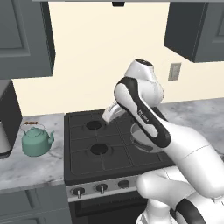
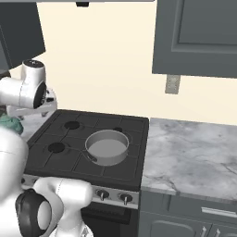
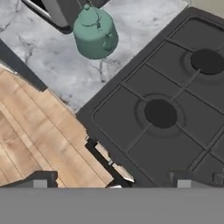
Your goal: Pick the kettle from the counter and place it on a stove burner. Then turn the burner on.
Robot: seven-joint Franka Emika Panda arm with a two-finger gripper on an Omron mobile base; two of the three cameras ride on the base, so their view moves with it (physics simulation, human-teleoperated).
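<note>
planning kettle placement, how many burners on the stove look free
2 show bare: round black front-left burner disc and rear-left one. Wide grey metal pan covers the front-right; the rear-right is mostly hidden.

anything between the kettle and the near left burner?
Nothing stands there. In the hand view, bare marble counter runs from the kettle to the stove's edge, then flat grate to the burner.

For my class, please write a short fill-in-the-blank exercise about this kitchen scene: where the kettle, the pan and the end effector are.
1. The kettle stands on the ____, left of the stove.
2. The grey pan sits on the ____.
3. The kettle's colour is ____.
4. The end effector is open and holds ____.

Missing words: counter; stove; teal-green; nothing
</note>
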